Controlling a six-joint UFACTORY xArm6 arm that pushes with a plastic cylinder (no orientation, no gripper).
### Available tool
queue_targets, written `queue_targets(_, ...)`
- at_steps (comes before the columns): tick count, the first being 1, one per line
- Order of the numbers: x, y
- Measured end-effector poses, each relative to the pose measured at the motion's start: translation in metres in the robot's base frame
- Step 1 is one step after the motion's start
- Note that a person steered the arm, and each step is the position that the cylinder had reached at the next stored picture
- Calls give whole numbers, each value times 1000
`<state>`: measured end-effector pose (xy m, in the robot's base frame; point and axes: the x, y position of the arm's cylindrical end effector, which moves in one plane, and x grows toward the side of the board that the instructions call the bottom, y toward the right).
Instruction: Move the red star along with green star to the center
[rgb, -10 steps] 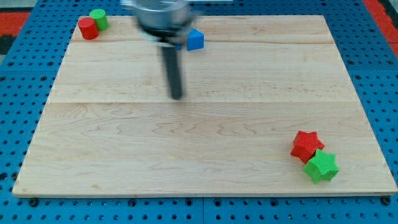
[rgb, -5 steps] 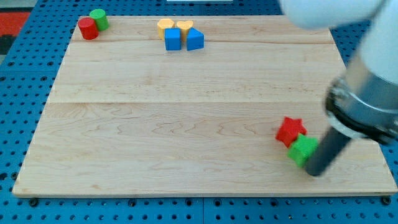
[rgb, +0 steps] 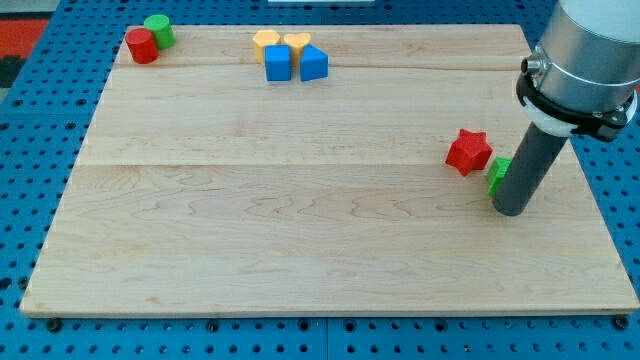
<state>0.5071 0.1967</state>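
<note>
Pale wooden board (rgb: 300, 240) on a blue table full of little holes (rgb: 20, 200). Near the board's right edge, red star (rgb: 468, 151). Just right of it and a bit lower, green star (rgb: 497, 174), half hidden behind the dark rod. My tip (rgb: 509, 212) right against the green star, on its lower right side. No gripper, nothing held. Far off at the board's top edge: yellow blocks (rgb: 281, 42), blue blocks (rgb: 296, 63), red cylinder (rgb: 141, 46), green cylinder (rgb: 158, 30).
</note>
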Motion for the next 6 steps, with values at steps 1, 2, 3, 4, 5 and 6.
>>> queue_targets(1, -3, 23)
queue_targets(2, -34, 23)
queue_targets(3, -48, 23)
queue_targets(4, -39, 65)
queue_targets(5, -53, 69)
queue_targets(6, -66, 48)
